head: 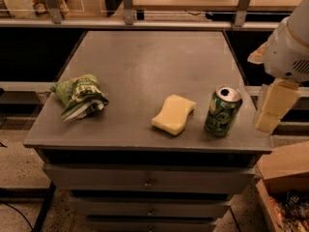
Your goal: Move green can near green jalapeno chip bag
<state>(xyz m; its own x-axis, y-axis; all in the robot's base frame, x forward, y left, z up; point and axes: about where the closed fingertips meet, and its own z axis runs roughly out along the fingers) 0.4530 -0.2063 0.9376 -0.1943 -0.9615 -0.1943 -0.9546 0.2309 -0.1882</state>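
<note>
The green can (222, 111) stands upright near the front right of the grey cabinet top (145, 62), silver top with pull tab showing. The green jalapeno chip bag (79, 95) lies crumpled at the front left, with a whitish torn edge toward the front. The two are far apart, with a sponge between them. My gripper (273, 105) hangs from the white arm (289, 47) just off the right edge of the top, a short way right of the can and not touching it. It holds nothing that I can see.
A pale yellow wavy sponge (174, 113) lies just left of the can. A cardboard box (285, 170) sits on the floor at the lower right. A railing and shelves (145, 18) run behind the cabinet. Drawers (145, 180) are below the top.
</note>
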